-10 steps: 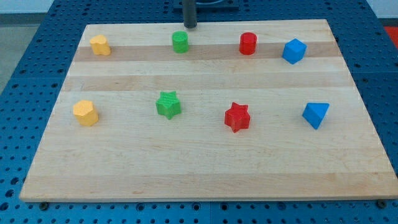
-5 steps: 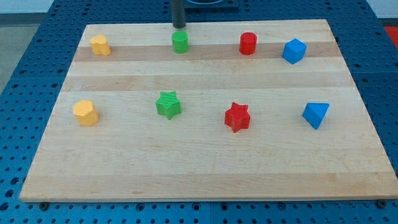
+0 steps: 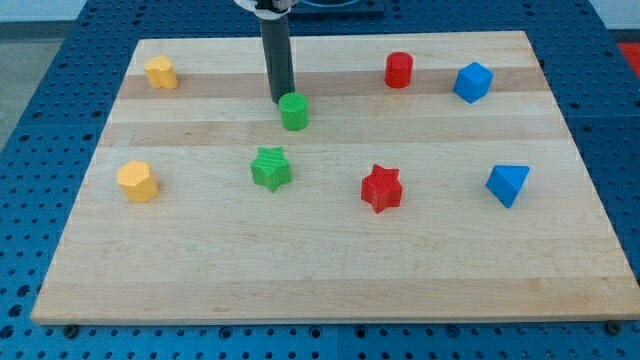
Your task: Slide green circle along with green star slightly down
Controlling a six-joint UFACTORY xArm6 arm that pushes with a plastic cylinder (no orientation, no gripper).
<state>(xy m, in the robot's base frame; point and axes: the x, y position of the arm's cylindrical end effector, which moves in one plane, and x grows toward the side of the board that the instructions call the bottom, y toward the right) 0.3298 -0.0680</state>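
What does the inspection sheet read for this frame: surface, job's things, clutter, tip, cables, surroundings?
Surface: pale wooden board, flat.
Job's things: green circle block above green star block, apart.
Clutter: two yellow blocks; red cylinder; red star; blue cube; blue wedge-like block.
Tip: my tip at the green circle's upper-left edge.
Cables: nothing seen.
Surroundings: blue perforated table.

My tip (image 3: 281,99) was set against the green circle (image 3: 294,112), at its 11 o'clock. The green star (image 3: 271,168) was placed apart at the circle's 7 o'clock, and the red star (image 3: 381,188) at that star's 3 o'clock.
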